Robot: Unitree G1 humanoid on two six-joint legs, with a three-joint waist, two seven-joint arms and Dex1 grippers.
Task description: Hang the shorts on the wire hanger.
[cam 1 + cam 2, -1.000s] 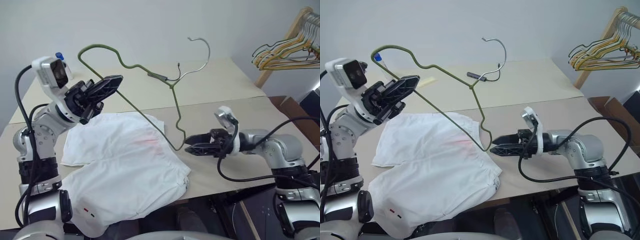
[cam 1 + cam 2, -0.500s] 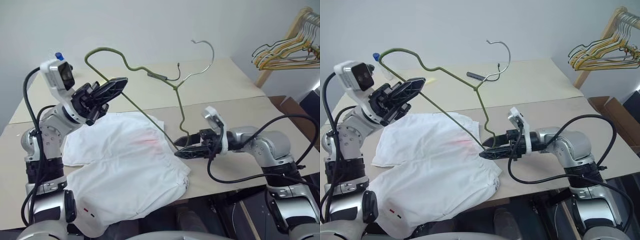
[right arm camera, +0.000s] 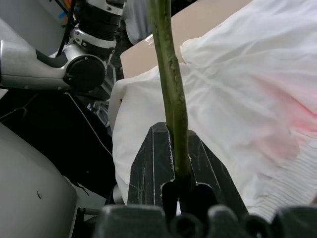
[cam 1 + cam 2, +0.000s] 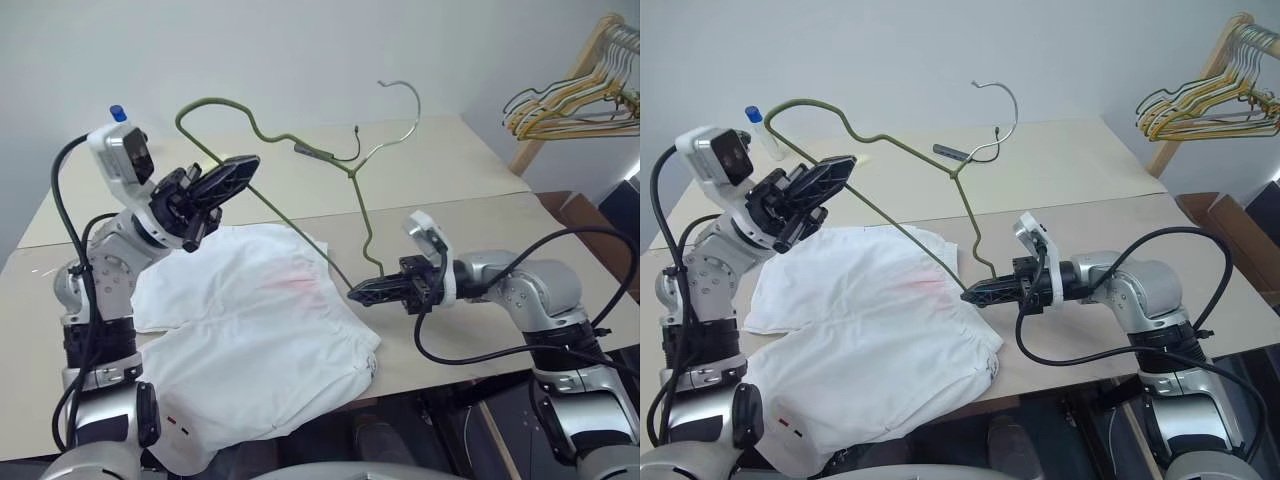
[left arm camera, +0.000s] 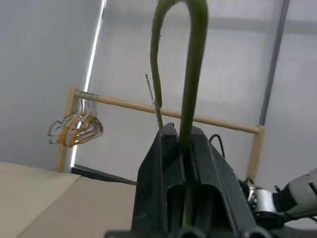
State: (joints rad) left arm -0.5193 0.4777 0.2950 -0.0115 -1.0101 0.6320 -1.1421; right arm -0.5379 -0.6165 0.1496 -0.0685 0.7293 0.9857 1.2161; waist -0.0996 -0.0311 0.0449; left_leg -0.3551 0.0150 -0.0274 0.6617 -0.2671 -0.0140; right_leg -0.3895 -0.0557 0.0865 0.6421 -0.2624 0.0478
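The white shorts (image 4: 255, 330) lie spread flat on the table (image 4: 450, 170), with a faint pink smudge near the middle. The olive wire hanger (image 5: 192, 74) is held up over the table, its hook pointing away from me. My left gripper (image 4: 238, 168) is shut on the hanger's long bar, above the far left part of the shorts. My right gripper (image 4: 356, 294) is shut on the hanger's lower corner (image 3: 171, 74), just beside the shorts' right edge. In the right wrist view the shorts (image 3: 247, 99) lie right behind the pinched wire.
A wooden rack with a bunch of yellow and dark hangers (image 4: 570, 105) stands at the far right. A thin black cable (image 4: 338, 156) lies on the far part of the table. A small bottle with a blue cap (image 4: 755, 122) stands at the back left. A cardboard box (image 4: 590, 215) sits beside the table's right edge.
My right gripper was open beside the hanger's lower corner; it has slid left onto the wire and shut on it. My left gripper has kept its hold on the hanger.
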